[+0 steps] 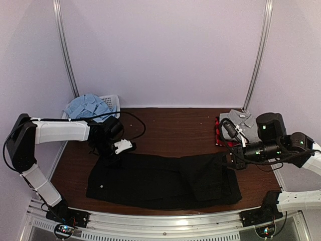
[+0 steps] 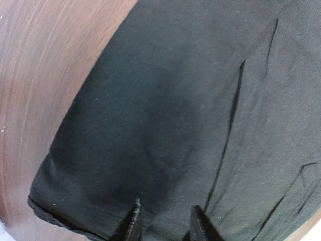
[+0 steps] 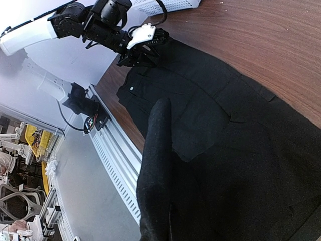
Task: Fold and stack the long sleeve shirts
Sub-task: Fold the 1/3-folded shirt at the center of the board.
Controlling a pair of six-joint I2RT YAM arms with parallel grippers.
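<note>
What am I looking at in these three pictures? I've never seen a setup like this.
Two robot arms stand at the near edge of a wooden table, each ending in a two-finger gripper. One picture looks down from above; the other two come from cameras on the wrists. A black shirt lies spread on the table. The left gripper is at its far left corner, jaws slightly apart, holding nothing. The right gripper is shut on a raised fold of the black shirt at its right end. Behind it sits a grey shirt on a red plaid shirt. A white basket holds a light blue shirt.
</note>
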